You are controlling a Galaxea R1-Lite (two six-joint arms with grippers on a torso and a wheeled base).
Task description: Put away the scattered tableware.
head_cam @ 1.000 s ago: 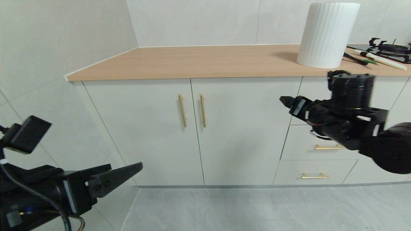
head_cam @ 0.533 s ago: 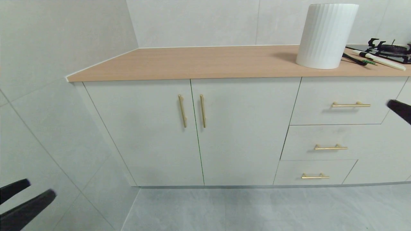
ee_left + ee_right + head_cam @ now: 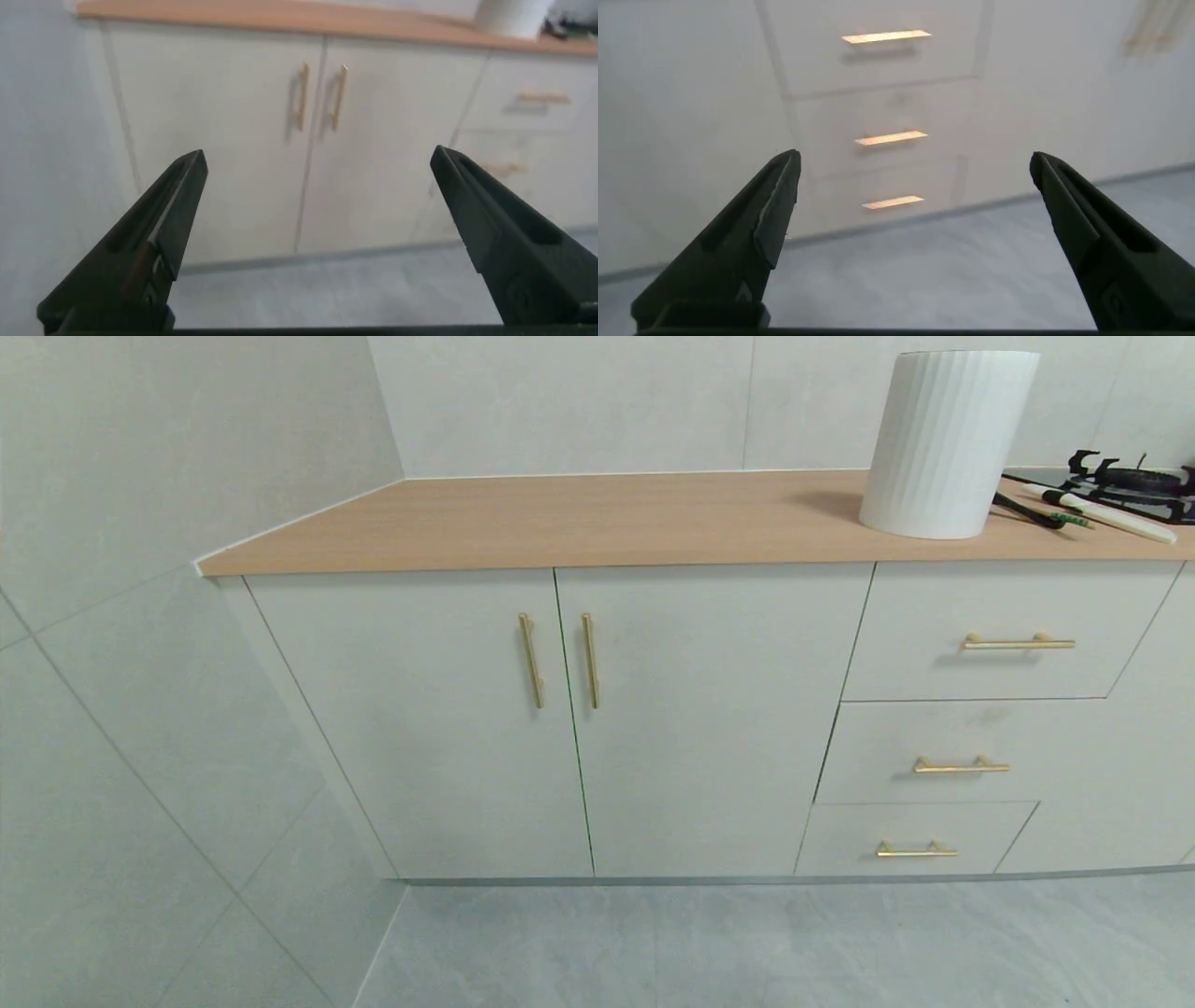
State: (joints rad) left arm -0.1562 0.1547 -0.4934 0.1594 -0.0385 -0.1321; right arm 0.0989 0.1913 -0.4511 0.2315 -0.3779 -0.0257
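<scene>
Left claw (image 3: 318, 157) and right claw (image 3: 913, 160) withdrawn, both spread

Counter (image 3: 560, 518) runs along back wall (image 3: 560, 401); its left edge meets side wall (image 3: 140, 569) in the corner. On counter, right part: tall container (image 3: 948, 439), upright. Just right of it, utensils (image 3: 1102, 511) lie flat, w/ stove grate (image 3: 1134, 478) behind them at far right. Below counter, left to mid: 2 cabinet doors (image 3: 420, 737) side by side, handles (image 3: 530, 660) upright, one each side of the seam. Right of doors: 3 drawers (image 3: 971, 733) stacked, 1 handle each. Floor (image 3: 747, 943) in front of the cabinet.
</scene>
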